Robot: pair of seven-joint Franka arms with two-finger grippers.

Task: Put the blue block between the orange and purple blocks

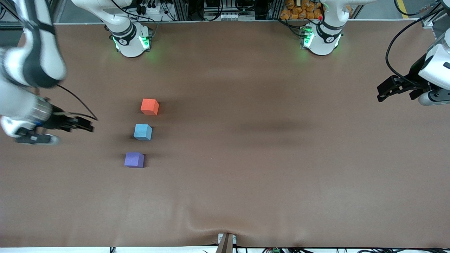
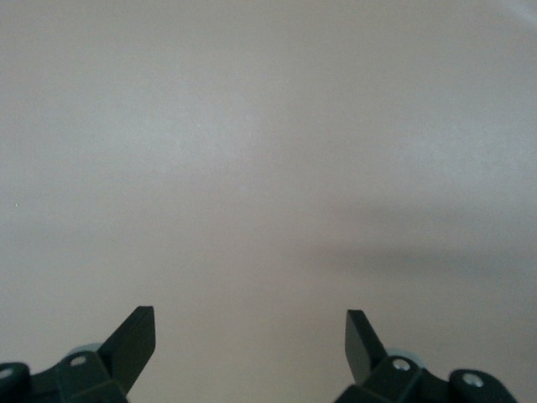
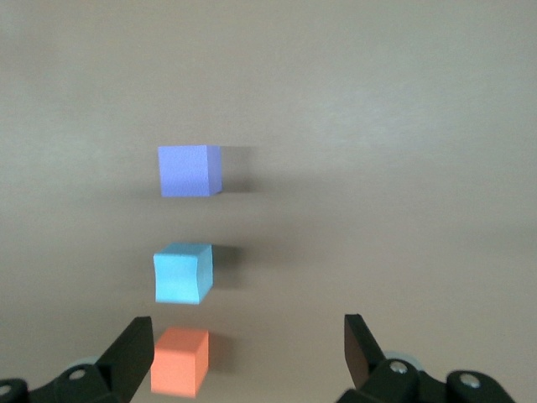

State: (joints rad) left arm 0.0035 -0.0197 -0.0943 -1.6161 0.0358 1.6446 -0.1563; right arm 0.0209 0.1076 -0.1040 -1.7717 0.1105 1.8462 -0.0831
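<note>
The blue block (image 1: 142, 132) sits between the orange block (image 1: 149, 106) and purple block (image 1: 134, 160) (none touching). The right gripper (image 1: 86, 124) and left gripper (image 1: 381, 94) hover over the desk (image 1: 267, 168) ends, jaws open, empty.

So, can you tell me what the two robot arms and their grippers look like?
Both arms are white with black joint bands, on rounded white bases glowing green. A black cable loops along each arm. The left gripper and the right gripper are black two-finger types with flat, wedge-shaped fingers and small silver screws.
</note>
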